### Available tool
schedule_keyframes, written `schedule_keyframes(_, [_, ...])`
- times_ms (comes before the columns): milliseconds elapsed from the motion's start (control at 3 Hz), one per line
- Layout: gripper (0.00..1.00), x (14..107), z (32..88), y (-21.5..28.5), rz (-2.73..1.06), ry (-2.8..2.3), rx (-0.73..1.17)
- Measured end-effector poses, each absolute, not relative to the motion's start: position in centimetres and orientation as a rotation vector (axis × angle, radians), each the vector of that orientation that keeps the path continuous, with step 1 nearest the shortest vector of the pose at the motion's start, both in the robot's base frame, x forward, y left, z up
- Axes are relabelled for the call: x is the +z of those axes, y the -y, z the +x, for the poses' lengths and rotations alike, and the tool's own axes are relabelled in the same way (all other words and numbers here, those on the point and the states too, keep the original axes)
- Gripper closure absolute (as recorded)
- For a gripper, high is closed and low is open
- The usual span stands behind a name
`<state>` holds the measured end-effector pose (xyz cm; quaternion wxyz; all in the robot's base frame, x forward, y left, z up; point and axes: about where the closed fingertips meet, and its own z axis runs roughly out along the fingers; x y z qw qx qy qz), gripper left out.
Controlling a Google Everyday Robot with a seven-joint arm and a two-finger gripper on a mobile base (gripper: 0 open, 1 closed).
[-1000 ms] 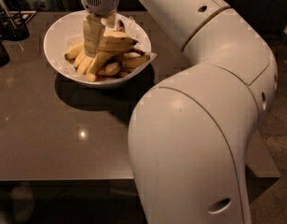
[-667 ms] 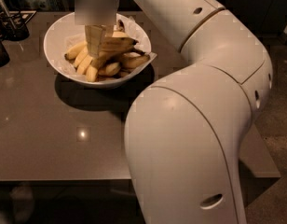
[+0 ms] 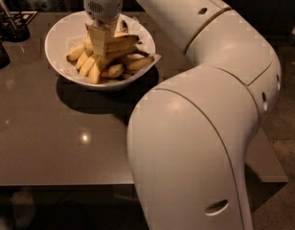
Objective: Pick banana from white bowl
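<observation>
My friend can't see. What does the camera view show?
A robot's gripper is down in a white bowl full of yellow bananas, on a grey table. The big white arm fills the right side.

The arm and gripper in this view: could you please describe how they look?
The arm is bulky, rounded glossy white shells with thin joint seams and small dark oval holes; no cables show. The gripper, down over the white bowl, has a white cylindrical housing with a small grille and a tan lower part.
</observation>
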<state>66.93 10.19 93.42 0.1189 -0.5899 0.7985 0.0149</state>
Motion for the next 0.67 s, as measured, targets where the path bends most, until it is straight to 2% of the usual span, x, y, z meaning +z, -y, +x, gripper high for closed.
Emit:
schedule_keyframes(333, [1.00,95.0,66.8,-10.0,-1.698,-2.262,0.044])
schedule_keyframes(667, [1.00,98.6,64.3,-8.6,-1.696,-2.085,0.096])
